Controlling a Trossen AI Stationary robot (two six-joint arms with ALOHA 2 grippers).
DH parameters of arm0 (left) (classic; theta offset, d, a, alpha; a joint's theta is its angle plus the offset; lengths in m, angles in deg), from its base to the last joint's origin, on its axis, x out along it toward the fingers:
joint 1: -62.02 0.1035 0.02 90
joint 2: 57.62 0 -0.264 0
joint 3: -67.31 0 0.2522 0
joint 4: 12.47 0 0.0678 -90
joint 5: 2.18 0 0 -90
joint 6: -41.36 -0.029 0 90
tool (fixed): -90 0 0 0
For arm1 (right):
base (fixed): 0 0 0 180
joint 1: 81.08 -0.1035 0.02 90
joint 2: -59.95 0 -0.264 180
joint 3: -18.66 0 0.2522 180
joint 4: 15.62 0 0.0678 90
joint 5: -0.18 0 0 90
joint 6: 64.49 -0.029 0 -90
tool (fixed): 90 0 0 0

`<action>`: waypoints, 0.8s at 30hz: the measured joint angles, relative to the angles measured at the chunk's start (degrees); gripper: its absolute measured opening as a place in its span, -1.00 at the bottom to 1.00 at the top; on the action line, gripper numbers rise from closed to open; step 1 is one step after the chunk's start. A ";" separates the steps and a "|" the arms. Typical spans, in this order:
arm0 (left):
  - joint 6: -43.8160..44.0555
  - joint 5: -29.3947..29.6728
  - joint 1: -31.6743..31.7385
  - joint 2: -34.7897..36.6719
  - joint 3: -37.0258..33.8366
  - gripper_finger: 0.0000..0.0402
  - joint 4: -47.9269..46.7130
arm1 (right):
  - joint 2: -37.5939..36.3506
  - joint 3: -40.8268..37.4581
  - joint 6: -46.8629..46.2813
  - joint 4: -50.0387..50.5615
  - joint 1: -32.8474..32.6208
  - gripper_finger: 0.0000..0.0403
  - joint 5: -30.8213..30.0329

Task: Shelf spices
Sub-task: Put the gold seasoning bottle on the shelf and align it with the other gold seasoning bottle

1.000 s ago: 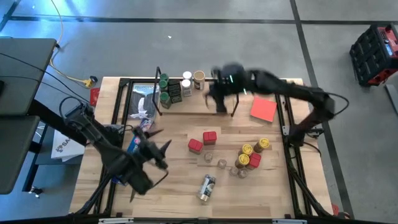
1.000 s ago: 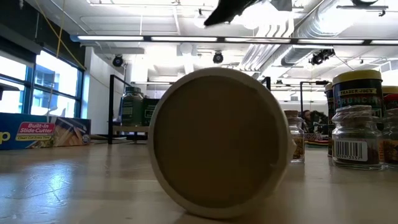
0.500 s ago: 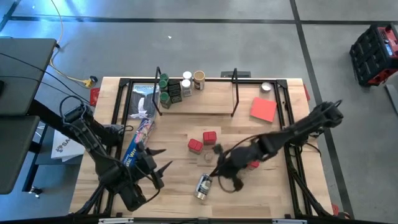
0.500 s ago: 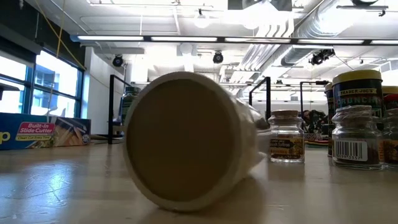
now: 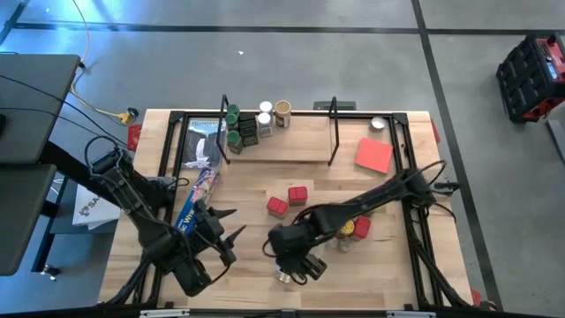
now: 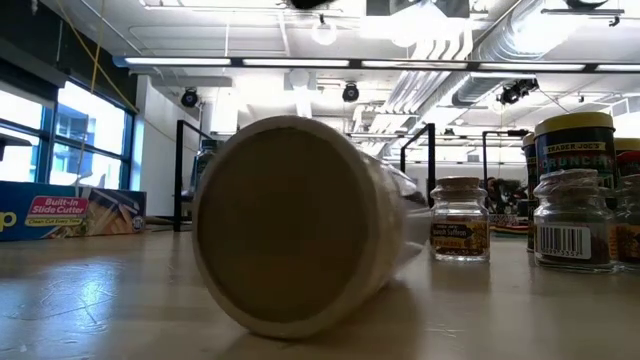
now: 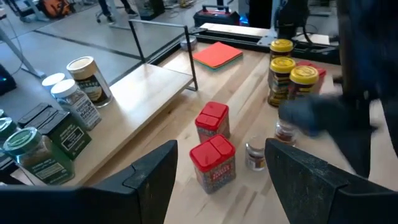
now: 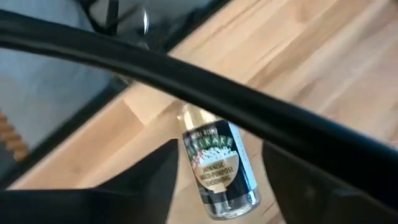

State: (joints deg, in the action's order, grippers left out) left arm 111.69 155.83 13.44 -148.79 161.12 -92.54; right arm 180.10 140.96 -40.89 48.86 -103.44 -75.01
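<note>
A clear jar with a mostly black label point(image 8: 217, 168) lies on its side near the table's front edge; its round tan end point(image 6: 290, 225) fills the low view. My right gripper point(image 5: 291, 265) hangs over it, open, slanting down, one finger on either side of the jar. I see no touch. My left gripper point(image 5: 225, 234) stands open at the front left with nothing between its fingers, pointing toward two red tins point(image 7: 211, 143). The shelf point(image 5: 291, 146) at the back carries green-, white- and tan-lidded jars point(image 5: 256, 119) at its left end.
Yellow-lidded jars and a red tin point(image 5: 355, 227) stand beside my right arm, with tiny clear jars point(image 7: 256, 154) near them. A long blue box point(image 5: 196, 199) lies at the left and a flat red card point(image 5: 374, 155) right of the shelf.
My right gripper has swung from the shelf at the back toward the table's near edge and down, ending over the lying jar. The jar has turned a little on the table, its round end now facing more to one side. My left gripper has shifted slightly toward the near edge.
</note>
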 joint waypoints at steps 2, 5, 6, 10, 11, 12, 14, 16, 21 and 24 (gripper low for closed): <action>0.00 -0.04 0.65 0.00 0.00 0.19 0.00 | 3.73 4.26 2.08 3.59 -0.01 0.33 0.14; 0.02 -0.28 1.42 0.00 0.00 0.19 -0.04 | 8.24 9.16 5.56 7.85 -0.01 0.55 0.28; 0.00 -0.26 1.57 0.00 0.00 0.19 -0.04 | 9.60 10.38 6.71 9.02 -0.12 0.60 0.30; 0.02 -0.98 2.13 0.00 -0.17 0.19 0.00 | 14.27 13.26 9.00 11.17 -0.54 0.72 0.28; 0.02 -1.27 2.19 0.00 -0.37 0.19 -0.04 | 15.02 13.54 9.74 11.13 -0.56 0.73 0.19; 0.02 -1.38 2.19 0.00 -0.63 0.19 -0.04 | 15.69 13.66 10.38 11.12 -0.63 0.73 -0.03; 0.18 -1.65 2.17 0.00 -1.08 0.19 0.17 | 17.17 13.68 11.46 11.21 -0.83 0.73 -1.19; 1.12 -1.90 2.18 0.02 -1.63 0.19 0.05 | 18.65 13.57 12.20 11.24 -0.94 0.73 -1.76; 2.05 -1.96 2.17 0.02 -2.01 0.19 0.04 | 21.23 13.52 12.31 11.23 -0.56 0.71 -1.62; 2.04 -1.93 2.17 0.02 -2.01 0.19 0.03 | 21.91 13.52 11.02 10.51 0.26 0.60 0.68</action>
State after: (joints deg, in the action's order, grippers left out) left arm 113.73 153.89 15.60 -148.77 159.11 -92.51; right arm 202.01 154.48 -29.87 59.37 -103.18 -74.33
